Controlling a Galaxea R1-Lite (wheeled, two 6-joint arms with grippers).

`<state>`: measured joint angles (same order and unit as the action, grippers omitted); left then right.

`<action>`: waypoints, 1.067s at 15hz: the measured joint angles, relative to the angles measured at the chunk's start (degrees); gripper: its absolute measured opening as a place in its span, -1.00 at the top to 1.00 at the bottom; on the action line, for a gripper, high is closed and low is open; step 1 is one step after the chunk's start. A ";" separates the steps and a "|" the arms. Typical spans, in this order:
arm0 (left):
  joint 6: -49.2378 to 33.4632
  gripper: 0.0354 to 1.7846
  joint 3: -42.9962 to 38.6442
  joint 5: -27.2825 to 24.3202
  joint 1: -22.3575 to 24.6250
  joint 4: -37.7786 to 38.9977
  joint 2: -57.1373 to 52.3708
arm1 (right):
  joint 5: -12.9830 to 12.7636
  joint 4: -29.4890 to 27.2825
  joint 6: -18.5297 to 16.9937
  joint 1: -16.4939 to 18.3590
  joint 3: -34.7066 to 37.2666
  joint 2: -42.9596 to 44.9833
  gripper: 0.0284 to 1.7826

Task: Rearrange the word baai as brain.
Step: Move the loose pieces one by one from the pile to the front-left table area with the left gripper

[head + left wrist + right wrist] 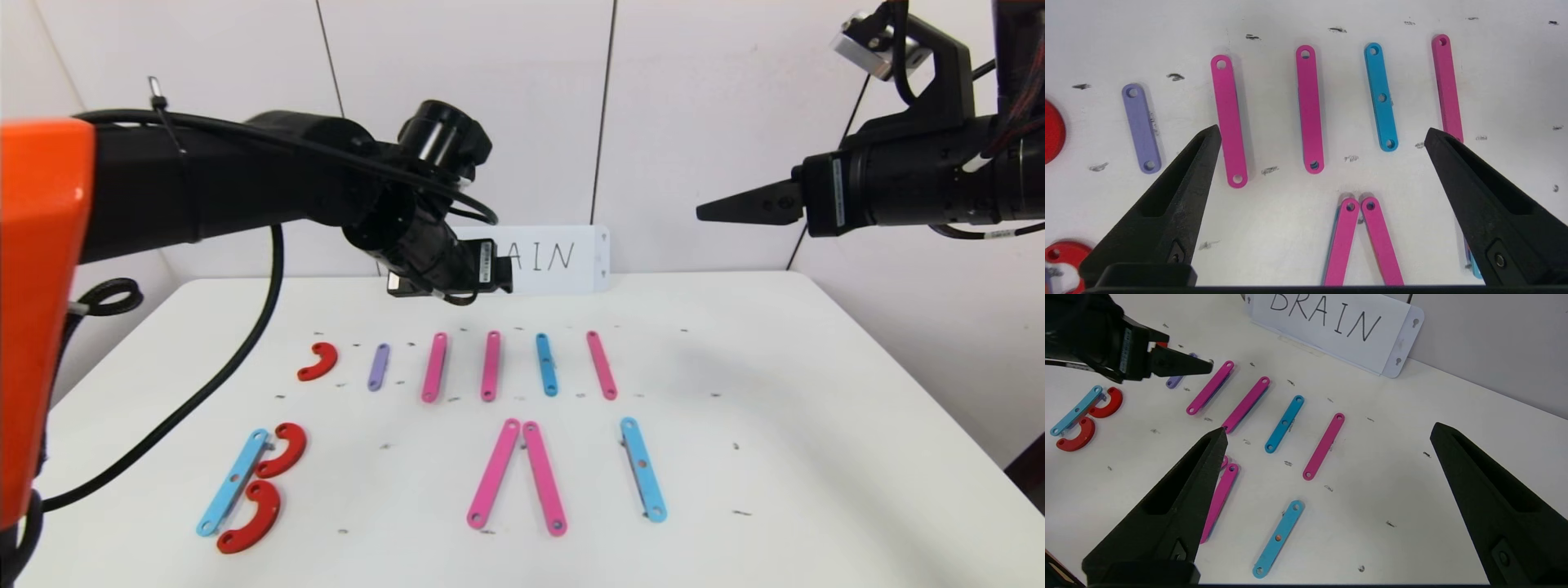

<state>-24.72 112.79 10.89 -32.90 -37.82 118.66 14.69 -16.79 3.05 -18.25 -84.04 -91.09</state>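
Table (735, 367) holds word pieces in two rows: spare bars (490, 365) far row, B (249, 486), A (522, 476), blue bar (642, 468) near row. L gripper (1323, 134) hovers over far row, jaws apart, empty; R gripper (1327, 437) parked high at right, jaws apart. Risk: w/ bars near each other, descending fingers may nudge a neighbour, skewing letters.

Both arms black, tubular, matte. Left arm (245, 180): bright orange shell (41, 310) at 9 o'clock of head view, black cables looped along it, one held by a zip tie (155, 102); round black joint housing (441, 135) at the wrist, white label by the left gripper (1323, 134). Right arm (922, 188): white label strip, silver camera block (878, 37) on a black bracket, red-black braided cable. Right gripper (1327, 437): jaws black, long tapered wedges, hollowed inner faces, one small screw near each base.
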 joint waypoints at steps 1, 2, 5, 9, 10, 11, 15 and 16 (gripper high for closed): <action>0.30 -0.95 -0.22 -0.02 0.24 -1.51 -1.41 | 0.00 0.01 0.01 0.00 0.00 0.00 -0.95; 0.41 -0.95 -0.55 0.02 0.57 -3.17 -2.86 | 0.02 0.04 0.00 0.12 0.00 0.00 -0.95; 1.85 -0.95 -2.84 -0.04 2.34 -4.68 -6.40 | 0.00 0.09 0.06 0.17 0.02 0.00 -0.95; 2.35 -0.95 -4.66 -0.06 4.00 -4.74 -7.45 | 0.02 0.11 0.01 0.17 0.02 0.00 -0.95; 2.40 -0.95 -5.02 -0.04 4.35 -4.74 -7.03 | 0.00 0.11 0.01 0.17 0.02 0.00 -0.95; 2.32 -0.95 -5.42 -0.02 4.71 -4.72 -6.31 | 0.00 0.11 0.01 0.17 0.02 -0.01 -0.95; 1.55 -0.95 -5.95 0.13 5.46 -3.74 -1.63 | 0.02 0.20 0.00 0.21 0.02 -0.09 -0.95; 1.49 -0.95 -5.92 0.16 5.67 -3.28 -0.15 | 0.02 0.20 0.00 0.23 0.02 -0.12 -0.95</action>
<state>-23.24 106.86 11.04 -27.23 -41.09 118.52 14.71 -16.59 3.05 -18.02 -84.02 -91.21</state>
